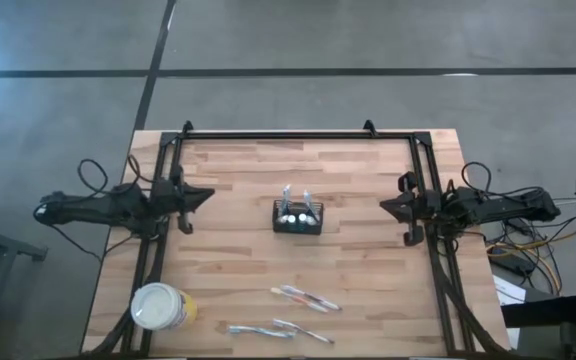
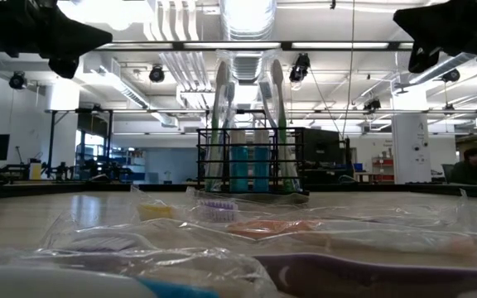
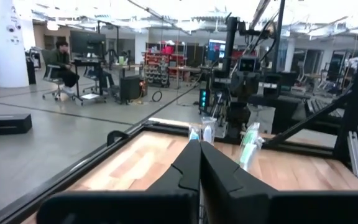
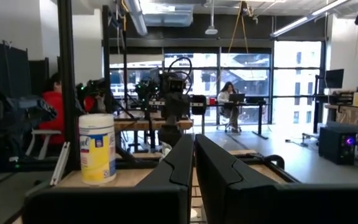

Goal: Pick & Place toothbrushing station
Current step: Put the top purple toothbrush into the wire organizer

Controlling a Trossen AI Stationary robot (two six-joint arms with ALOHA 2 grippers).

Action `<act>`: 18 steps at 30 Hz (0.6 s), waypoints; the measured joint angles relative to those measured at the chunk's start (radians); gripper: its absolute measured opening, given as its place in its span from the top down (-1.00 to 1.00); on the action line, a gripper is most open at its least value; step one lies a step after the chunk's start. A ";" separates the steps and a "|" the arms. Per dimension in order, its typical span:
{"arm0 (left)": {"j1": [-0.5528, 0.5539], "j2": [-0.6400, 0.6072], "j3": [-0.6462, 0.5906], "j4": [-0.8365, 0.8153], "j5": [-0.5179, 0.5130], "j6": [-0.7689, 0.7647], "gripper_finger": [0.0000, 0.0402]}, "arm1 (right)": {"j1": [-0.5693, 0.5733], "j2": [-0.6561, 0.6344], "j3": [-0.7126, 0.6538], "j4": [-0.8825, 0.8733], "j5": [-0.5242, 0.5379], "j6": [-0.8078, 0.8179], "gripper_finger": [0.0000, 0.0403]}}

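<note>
The toothbrushing station, a small black mesh caddy (image 1: pixel 297 217), stands on its base at the middle of the wooden table, and toothbrushes stand upright in its compartments (image 2: pixel 249 157). My left gripper (image 1: pixel 204 196) hovers shut at the table's left edge and points level toward the caddy. In the left wrist view the gripper (image 3: pixel 199 155) has the brushes (image 3: pixel 250 144) beyond it. My right gripper (image 1: pixel 388 206) hovers shut at the right edge and also faces the caddy (image 4: pixel 193 149). Both grippers are far from the caddy and hold nothing.
A round white tub with a yellow label (image 1: pixel 159 307) stands at the near left corner. Several toothbrushes in clear wrappers (image 1: pixel 305 299) lie near the front edge. A black frame (image 1: pixel 298 134) runs along the far and side edges. Bare wood lies between each gripper and the caddy.
</note>
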 joint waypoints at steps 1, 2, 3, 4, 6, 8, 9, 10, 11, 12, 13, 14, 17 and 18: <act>0.000 -0.006 -0.001 -0.002 0.000 0.000 0.96 | 0.000 -0.003 -0.001 0.001 0.000 0.008 0.94; 0.000 -0.011 -0.003 -0.005 0.000 0.000 0.95 | 0.000 -0.005 -0.002 0.000 0.000 0.016 0.94; 0.000 -0.015 -0.005 -0.009 0.000 0.000 0.94 | 0.000 -0.007 -0.004 0.000 0.000 0.028 0.94; 0.000 -0.019 -0.005 -0.015 0.000 0.004 0.93 | 0.000 -0.007 -0.005 0.000 0.000 0.041 0.94; 0.000 -0.026 -0.005 -0.026 0.000 0.007 0.92 | 0.000 -0.007 -0.005 -0.005 0.000 0.063 0.94; 0.000 -0.034 -0.011 -0.033 0.003 0.013 0.94 | 0.000 -0.007 -0.006 -0.019 0.004 0.085 0.94; 0.000 -0.039 -0.019 -0.033 0.013 0.026 0.94 | 0.000 -0.007 -0.008 -0.020 0.012 0.099 0.94; 0.000 -0.047 -0.027 -0.040 0.031 0.045 0.95 | 0.000 -0.007 -0.013 -0.019 0.027 0.112 0.94; 0.000 -0.054 -0.034 -0.040 0.043 0.056 0.96 | 0.000 -0.007 -0.021 -0.016 0.040 0.122 0.94; 0.000 -0.061 -0.039 -0.040 0.049 0.059 0.97 | 0.000 -0.007 -0.030 -0.015 0.053 0.128 0.94; 0.000 -0.069 -0.040 -0.040 0.049 0.059 0.97 | 0.000 -0.007 -0.039 -0.012 0.058 0.133 0.94; 0.000 -0.075 -0.040 -0.039 0.049 0.058 0.97 | 0.000 -0.007 -0.046 -0.013 0.065 0.140 0.94; 0.000 -0.091 -0.040 -0.039 0.049 0.058 0.96 | 0.000 -0.008 -0.056 -0.012 0.082 0.159 0.94; 0.000 -0.096 -0.040 -0.040 0.049 0.058 0.95 | 0.000 -0.008 -0.056 -0.011 0.081 0.161 0.94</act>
